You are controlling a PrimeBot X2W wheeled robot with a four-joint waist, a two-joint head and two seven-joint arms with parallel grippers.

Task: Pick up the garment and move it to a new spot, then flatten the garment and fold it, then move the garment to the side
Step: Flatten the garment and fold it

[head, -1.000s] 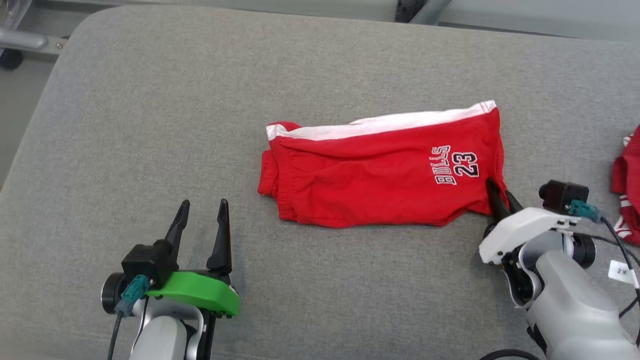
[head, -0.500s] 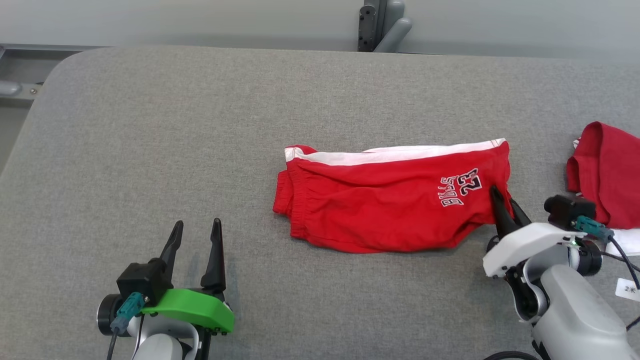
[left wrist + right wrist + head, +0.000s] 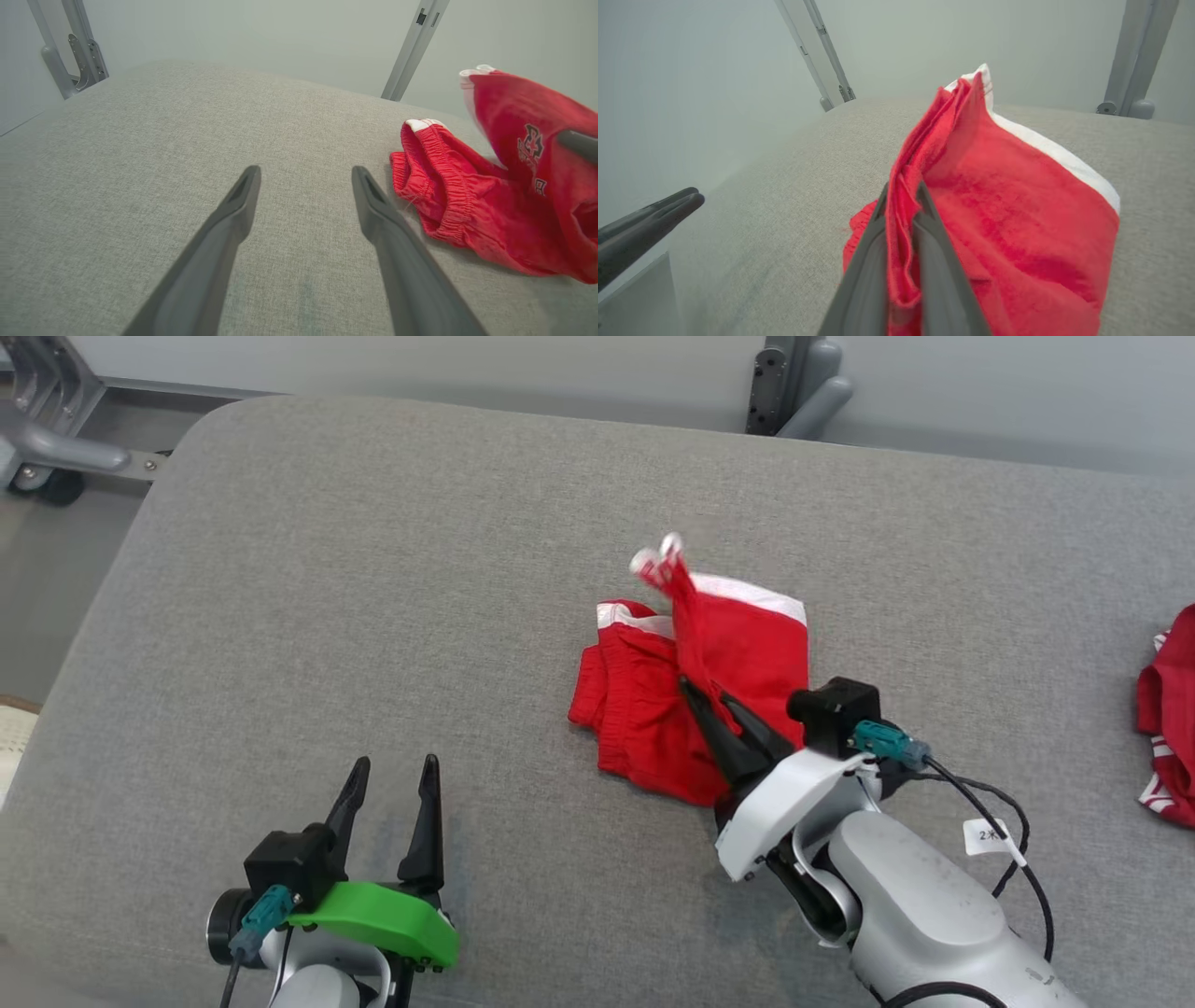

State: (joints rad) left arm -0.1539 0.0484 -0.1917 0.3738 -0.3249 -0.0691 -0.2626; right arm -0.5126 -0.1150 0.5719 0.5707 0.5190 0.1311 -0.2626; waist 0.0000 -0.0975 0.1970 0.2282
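Our left gripper [image 3: 394,763] hovered empty, fingers spread wide, above the grey tabletop [image 3: 373,569]. At centre, the red shorts [image 3: 635,709] lay half doubled, one edge raised in our clamped right gripper [image 3: 705,691]. That thin pinch could slip and spoil the fold.

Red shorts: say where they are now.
In the head view the red shorts lie bunched near the centre of the grey cushion, one end held up by the right gripper.
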